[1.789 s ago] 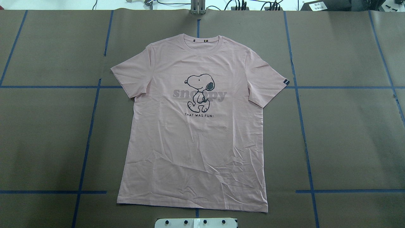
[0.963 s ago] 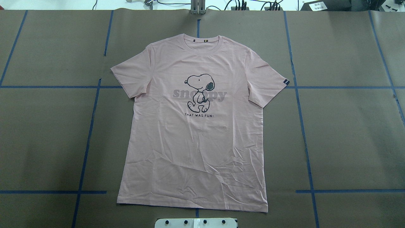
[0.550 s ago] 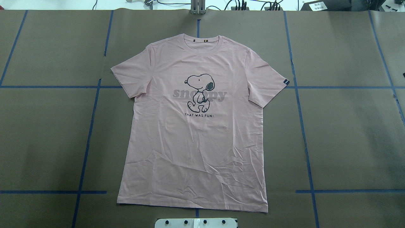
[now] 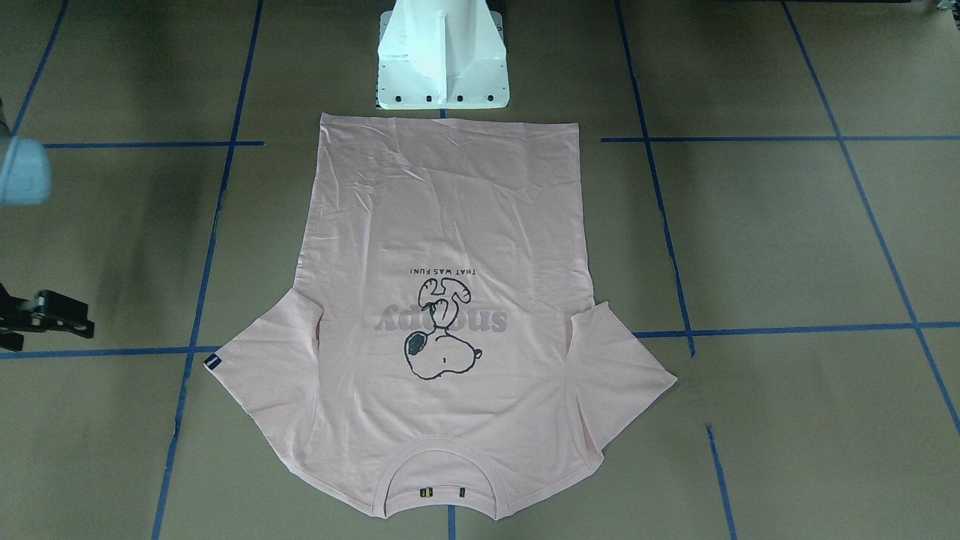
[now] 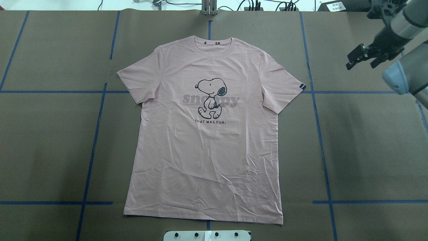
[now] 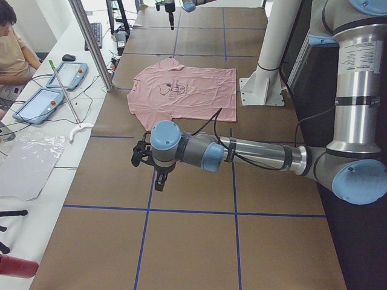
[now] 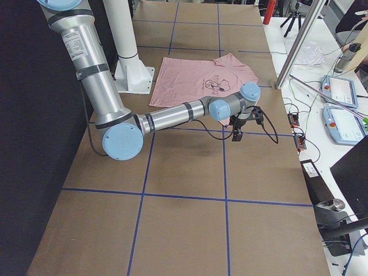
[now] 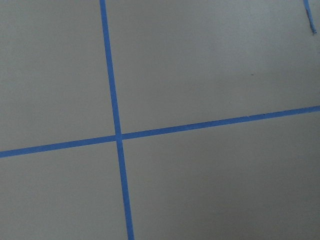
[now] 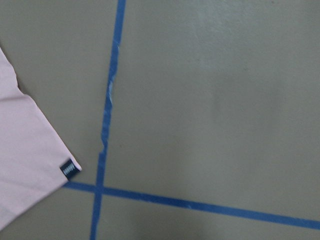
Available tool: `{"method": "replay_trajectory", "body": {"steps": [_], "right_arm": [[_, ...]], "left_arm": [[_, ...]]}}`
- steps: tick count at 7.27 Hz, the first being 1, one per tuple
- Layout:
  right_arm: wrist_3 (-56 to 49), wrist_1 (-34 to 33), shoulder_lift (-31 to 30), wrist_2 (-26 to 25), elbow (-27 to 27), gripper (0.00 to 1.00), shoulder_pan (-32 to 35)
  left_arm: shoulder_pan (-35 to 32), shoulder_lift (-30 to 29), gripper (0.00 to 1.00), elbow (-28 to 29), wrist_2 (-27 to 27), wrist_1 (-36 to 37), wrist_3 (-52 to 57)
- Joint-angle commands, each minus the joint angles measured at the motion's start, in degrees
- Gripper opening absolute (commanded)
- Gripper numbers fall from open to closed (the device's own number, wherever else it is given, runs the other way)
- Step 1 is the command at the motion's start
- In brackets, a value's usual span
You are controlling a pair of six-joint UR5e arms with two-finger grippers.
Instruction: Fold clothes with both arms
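Your pink T-shirt lies flat mid-table, collar far from the robot; the right gripper, jaws apart, hangs beyond its tagged sleeve, nearer than the left gripper, which is open too

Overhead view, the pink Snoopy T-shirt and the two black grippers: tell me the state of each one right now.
Pale pink short-sleeved T-shirt: unfolded, flat, print side up, sleeves spread.
Right black two-finger gripper: open, empty, off the shirt.
Left black two-finger gripper: away from the shirt; open.
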Motion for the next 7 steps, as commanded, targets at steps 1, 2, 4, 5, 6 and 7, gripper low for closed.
{"method": "replay_trajectory", "body": {"steps": [1,2,4,5,6,7], "right_arm": [[30.01,19.92,3.38,-9.28,-8.03,1.0,-8.7],[37.05,22.19,5.3,-12.97,-9.46,1.0,-11.7],[36.86,22.22,5.15,-14.59,-9.74,1.0,-13.13],[37.46,22.22,5.24,-14.59,-10.09,1.0,-13.57],[37.55,22.13,5.06,-14.68,-10.18,0.92,-13.75],[37.64,22.04,5.06,-14.59,-10.35,0.8,-13.84]], "left_arm": [[0.06,0.27,1.0,1.74,-1.75,-1.62,0.12],[0.06,0.27,1.0,1.84,-1.76,-2.58,0.21],[0.15,0.27,1.0,2.19,-1.84,-4.35,0.03],[0.06,0.27,1.0,2.19,-1.84,-4.35,0.03],[0.06,0.27,1.0,2.1,-1.84,-4.35,-0.14],[0.06,0.27,1.0,2.1,-1.84,-4.35,-0.14]]}}
